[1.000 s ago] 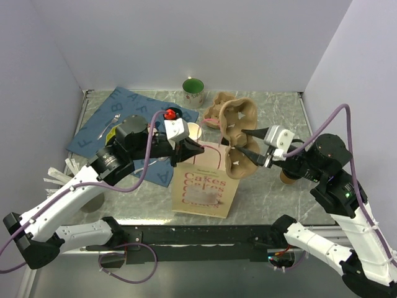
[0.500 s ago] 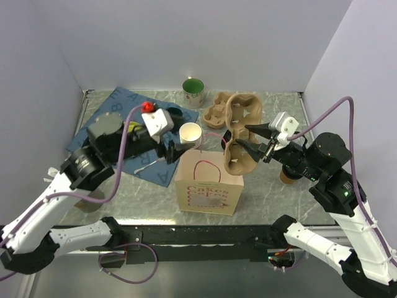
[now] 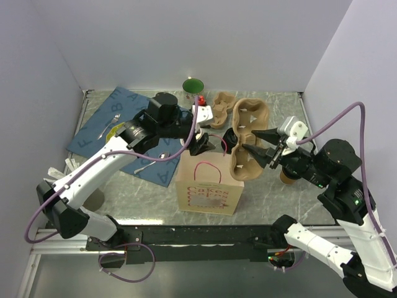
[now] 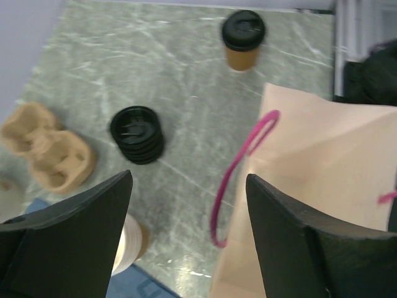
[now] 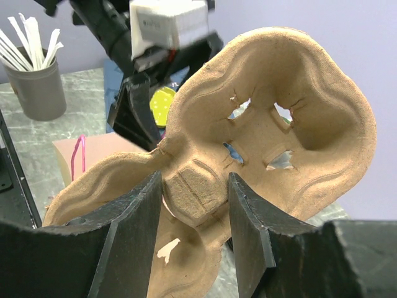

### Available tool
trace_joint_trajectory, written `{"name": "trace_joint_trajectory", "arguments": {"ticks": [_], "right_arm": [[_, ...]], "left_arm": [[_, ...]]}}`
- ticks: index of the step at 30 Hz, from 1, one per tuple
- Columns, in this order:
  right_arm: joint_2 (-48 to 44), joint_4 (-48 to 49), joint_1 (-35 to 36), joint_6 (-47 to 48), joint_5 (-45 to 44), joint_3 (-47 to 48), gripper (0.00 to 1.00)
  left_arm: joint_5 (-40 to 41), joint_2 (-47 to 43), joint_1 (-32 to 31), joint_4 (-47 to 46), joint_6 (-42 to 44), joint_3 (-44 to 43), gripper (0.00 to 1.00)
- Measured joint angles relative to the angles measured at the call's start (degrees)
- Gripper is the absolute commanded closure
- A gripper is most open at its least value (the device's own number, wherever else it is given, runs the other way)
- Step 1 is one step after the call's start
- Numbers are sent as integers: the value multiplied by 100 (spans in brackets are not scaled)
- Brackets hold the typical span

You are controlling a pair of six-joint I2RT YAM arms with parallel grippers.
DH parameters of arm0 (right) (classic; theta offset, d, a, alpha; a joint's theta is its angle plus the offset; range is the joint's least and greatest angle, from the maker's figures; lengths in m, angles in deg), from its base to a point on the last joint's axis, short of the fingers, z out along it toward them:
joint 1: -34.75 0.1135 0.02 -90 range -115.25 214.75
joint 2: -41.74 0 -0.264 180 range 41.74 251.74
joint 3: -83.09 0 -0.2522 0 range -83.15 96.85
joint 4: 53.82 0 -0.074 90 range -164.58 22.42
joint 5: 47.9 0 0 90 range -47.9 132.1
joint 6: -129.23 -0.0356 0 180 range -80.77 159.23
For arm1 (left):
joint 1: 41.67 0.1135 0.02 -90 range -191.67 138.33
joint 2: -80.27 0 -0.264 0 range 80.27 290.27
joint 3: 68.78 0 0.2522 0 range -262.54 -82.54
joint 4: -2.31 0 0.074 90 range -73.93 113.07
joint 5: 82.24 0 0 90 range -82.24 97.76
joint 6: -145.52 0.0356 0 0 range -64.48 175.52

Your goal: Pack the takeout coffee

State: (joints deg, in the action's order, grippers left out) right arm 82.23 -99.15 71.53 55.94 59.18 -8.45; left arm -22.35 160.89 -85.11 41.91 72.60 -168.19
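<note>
Carrier first: the right hand is clamped on the middle of a pulp cup carrier, held on edge over the right side of the paper bag. The left hand hovers wide open and empty above the bag's mouth. The takeout coffee stands unpacked on the surface at right. Next, probably, the carrier must be levelled and lowered inside.

The top camera is looking down over the whole table; the left wrist view is facing downward, the right sideways, all sharing the paper bag.
</note>
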Motion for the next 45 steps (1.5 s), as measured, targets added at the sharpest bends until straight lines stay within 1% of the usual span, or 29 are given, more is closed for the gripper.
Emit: {"name": "trace_joint_trajectory", "arguments": {"ticks": [3,4,7,11,13,15,16,18,19,22,25,29,35,41,42,44,45], "right_arm": [[-76,-70,0,2,-39,0,52],[-98,-94,0,2,-57,2,52],[-131,-190,0,2,-98,22,52],[-153,-267,0,4,-120,26,51],[-166,-286,0,7,-131,26,51],[-179,-286,0,7,-140,26,51],[-188,-284,0,9,-142,26,52],[-192,-284,0,11,-144,26,51],[-197,-282,0,22,-144,26,51],[-197,-280,0,26,-144,26,51],[-197,-278,0,26,-144,26,51],[-203,-278,0,31,-155,26,51],[-225,-273,0,81,-214,26,51],[-240,-273,0,-46,-522,31,54],[-236,-282,0,-131,-623,46,54],[-166,-352,0,-400,-802,186,56],[-98,-380,0,-590,-890,339,57]], "left_arm": [[-398,142,0,133,83,-31,25],[-522,179,0,168,105,-52,28],[-802,304,-9,229,144,-92,31],[-894,496,-85,271,170,-101,33],[-824,586,-170,273,188,-94,36],[-741,614,-249,273,195,-68,45],[-682,616,-282,271,197,-42,59],[-560,616,-319,256,173,-9,71],[-501,616,-328,240,122,4,81],[-243,625,-328,201,-46,13,93],[46,726,-326,240,-328,-125,99],[470,879,-326,175,-892,-297,99],[1115,1016,-326,302,-2074,-675,99],[1602,988,-385,328,-3012,-678,99],[1690,951,-398,332,-3163,-619,92],[1867,868,-413,372,-3434,-498,76],[1958,824,-417,404,-3558,-455,58]]}}
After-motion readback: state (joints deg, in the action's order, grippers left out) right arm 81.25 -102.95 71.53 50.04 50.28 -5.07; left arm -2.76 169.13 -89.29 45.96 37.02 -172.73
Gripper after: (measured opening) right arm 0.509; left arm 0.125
